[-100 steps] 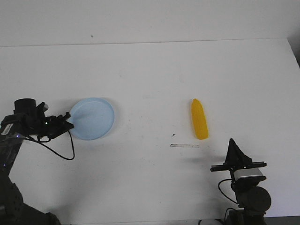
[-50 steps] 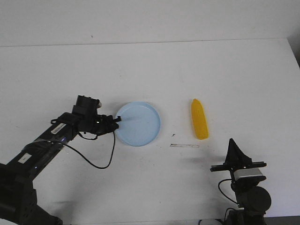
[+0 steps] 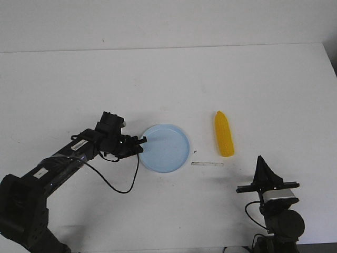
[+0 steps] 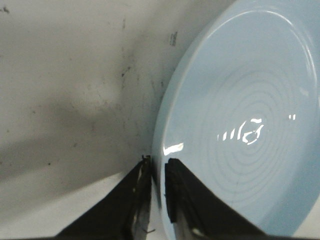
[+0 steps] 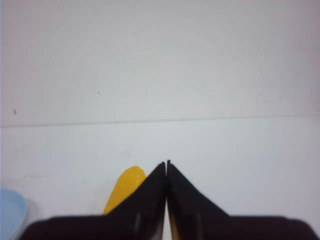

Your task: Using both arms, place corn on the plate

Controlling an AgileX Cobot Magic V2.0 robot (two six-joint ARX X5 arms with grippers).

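At the plate's left rim, the left gripper [image 3: 141, 143] pinches the thin raised edge between its two fingers [image 4: 176, 200], one inside the rim and one outside it, as the left wrist view shows. The plate [image 3: 168, 150] lies flat on the white table [image 3: 158, 79], now right of its place half a second ago, when it lay further left, and far right of where it was a second ago. Open table surrounds it on the far and near sides. The corn [image 3: 224, 134] lies just right of the plate, apart from it, unmoved, tapered end pointing away. A thin clear strip [image 3: 207, 164] lies near its blunt end. The right gripper [image 3: 261, 168] stands upright near the table's front edge, fingers pressed together, unchanged.
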